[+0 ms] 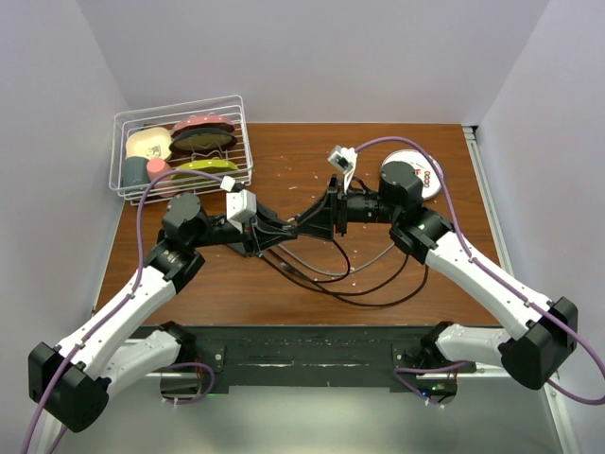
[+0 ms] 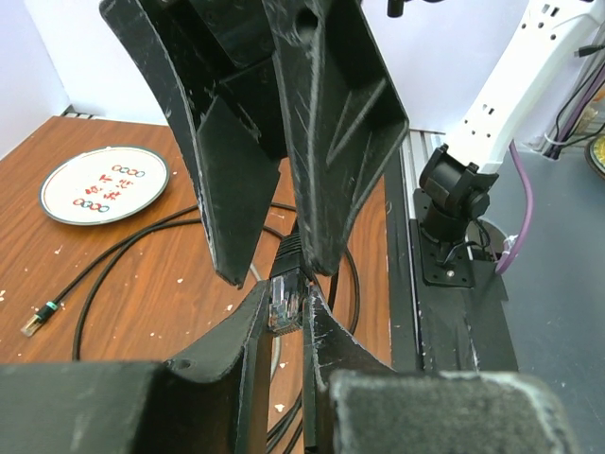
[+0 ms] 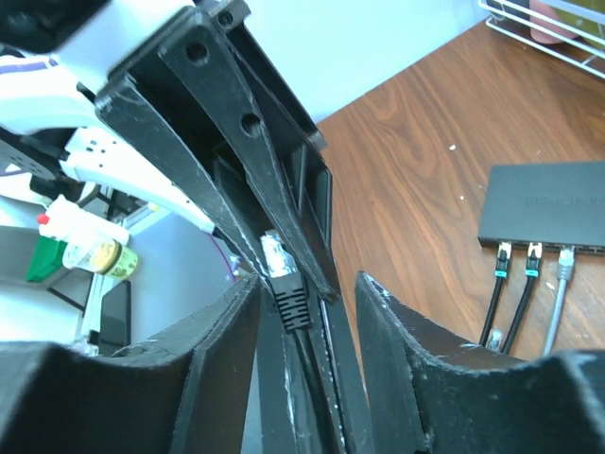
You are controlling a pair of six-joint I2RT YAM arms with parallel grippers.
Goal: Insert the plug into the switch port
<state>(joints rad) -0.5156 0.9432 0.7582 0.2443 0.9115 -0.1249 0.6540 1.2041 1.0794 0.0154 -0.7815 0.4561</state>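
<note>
Black-booted plug (image 2: 286, 274) pinched in left pincer (image 2: 284, 317), inside the spread right pincer (image 3: 307, 284).

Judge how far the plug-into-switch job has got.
Done: the plug is held aloft, pinched in the left gripper where both grippers meet. In hand: an apparent handover with the right gripper. Remaining: carrying it to the network switch and inserting it.
</note>
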